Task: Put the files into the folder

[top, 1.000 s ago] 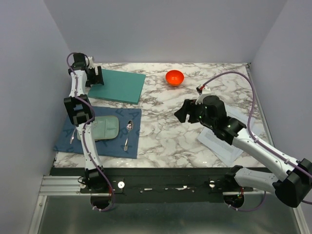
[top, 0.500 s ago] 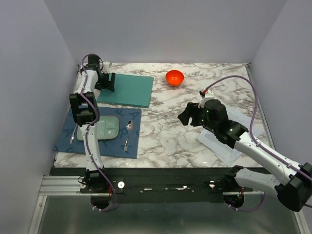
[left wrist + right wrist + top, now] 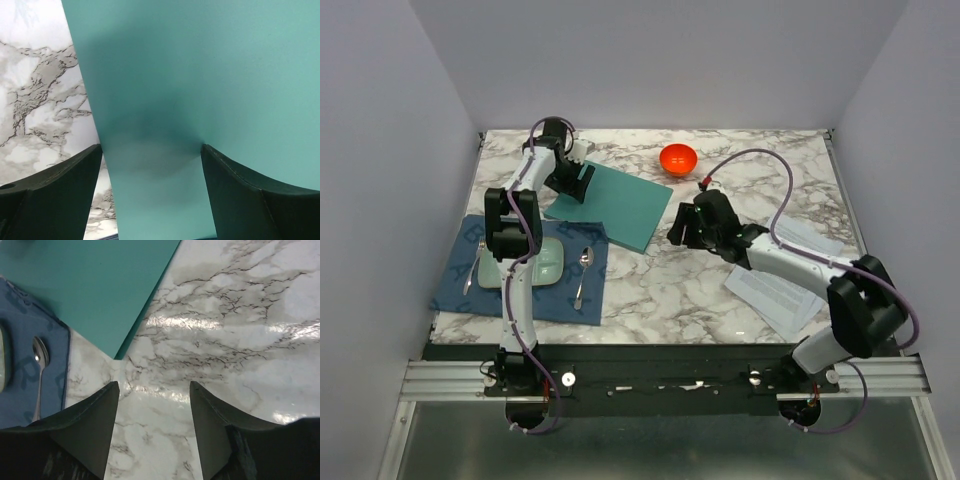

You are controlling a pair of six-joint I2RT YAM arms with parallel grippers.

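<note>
Folder (image 3: 620, 205) lies flat and closed on the marble table (image 3: 740, 150), left of centre and turned at an angle, with its near-left edge under the far right corner of the dark blue mat (image 3: 460, 285). Left gripper (image 3: 575, 182) sits at the folder's far-left end. In the left wrist view its fingers are spread wide, teal cover fills the whole gap between them, and the folder's short edge runs by the left finger. The tips look down on the cover, not pinching it, though real contact is hard to confirm. Files (image 3: 775, 295) are white printed sheets at the right side of the table, partly under the right arm and well apart from the folder. Right gripper (image 3: 683, 228) hangs just beside the folder's right corner. In its wrist view the fingers are apart with only bare marble between them, nothing held. On the mat there is a pale green tray (image 3: 548, 262) with a spoon (image 3: 585, 258) beside it on the right. An orange bowl (image 3: 678, 157) stands at the far side, near the folder's far corner but not touching it.
</note>
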